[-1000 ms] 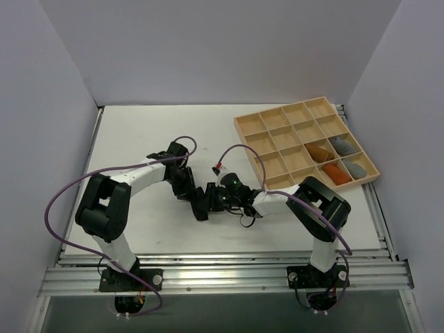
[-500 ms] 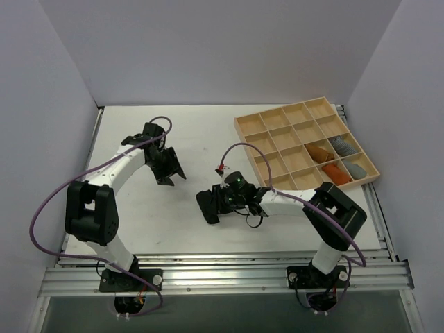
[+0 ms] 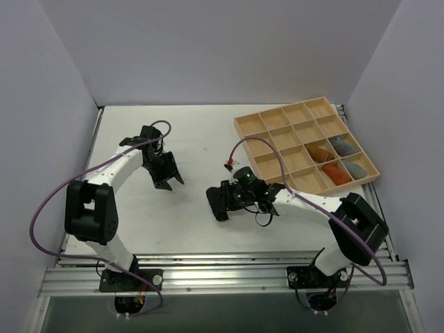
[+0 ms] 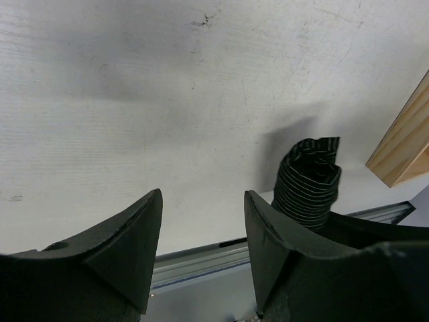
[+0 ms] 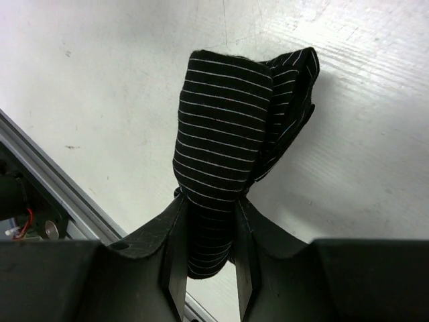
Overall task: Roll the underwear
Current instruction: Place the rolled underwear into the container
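Observation:
The underwear (image 5: 228, 121) is a black bundle with thin pale stripes, rolled up and pinched between the two fingers of my right gripper (image 5: 209, 201), which is shut on it. From above, the underwear (image 3: 216, 203) lies low over the table's middle at the tip of the right gripper (image 3: 222, 201). My left gripper (image 3: 168, 179) stands apart to the left, open, with nothing between its fingers. In the left wrist view the left gripper (image 4: 202, 201) shows bare table in its gap, and the rolled underwear (image 4: 308, 181) sits beyond its right finger.
A wooden tray (image 3: 266, 123) with several compartments stands at the back right; its corner (image 4: 405, 144) shows in the left wrist view. Orange rolls (image 3: 336, 173) and grey rolls (image 3: 356, 168) fill its right-hand cells. Metal rails (image 3: 222, 267) run along the near edge.
The left gripper has let go of the underwear, opened, and drawn back to the left. The right gripper has kept its hold and shifted slightly right.

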Tool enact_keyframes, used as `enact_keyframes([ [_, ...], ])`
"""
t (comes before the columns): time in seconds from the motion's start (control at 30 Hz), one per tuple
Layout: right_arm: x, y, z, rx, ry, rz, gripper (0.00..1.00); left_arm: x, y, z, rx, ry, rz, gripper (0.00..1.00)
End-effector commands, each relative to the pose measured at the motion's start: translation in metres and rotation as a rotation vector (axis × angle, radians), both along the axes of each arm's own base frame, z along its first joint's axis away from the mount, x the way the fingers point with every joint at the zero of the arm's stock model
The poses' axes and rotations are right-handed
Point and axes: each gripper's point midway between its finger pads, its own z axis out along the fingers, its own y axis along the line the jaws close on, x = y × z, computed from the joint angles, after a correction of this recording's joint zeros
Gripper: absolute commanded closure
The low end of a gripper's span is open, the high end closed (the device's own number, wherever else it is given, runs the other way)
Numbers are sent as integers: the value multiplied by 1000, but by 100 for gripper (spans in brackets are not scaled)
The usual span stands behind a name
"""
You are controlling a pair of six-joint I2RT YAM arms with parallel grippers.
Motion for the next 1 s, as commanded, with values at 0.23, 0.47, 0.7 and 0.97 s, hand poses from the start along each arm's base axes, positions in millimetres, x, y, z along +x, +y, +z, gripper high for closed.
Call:
enact_keyframes([
  [0.23, 50, -61, 63, -18, -136, -172, 100, 7, -8, 4, -48, -4, -49, 41],
  [0.47, 122, -149, 68, -112, -201, -334, 100, 15, -28, 15, -158, -35, -75, 41],
  [0.7, 179, -183, 52, -167, -210, -466, 100, 18, -38, 29, -213, -53, -93, 41],
  [0.97, 178, -191, -13, -185, -109, -625, 100, 12, -38, 22, -211, -6, -102, 41],
])
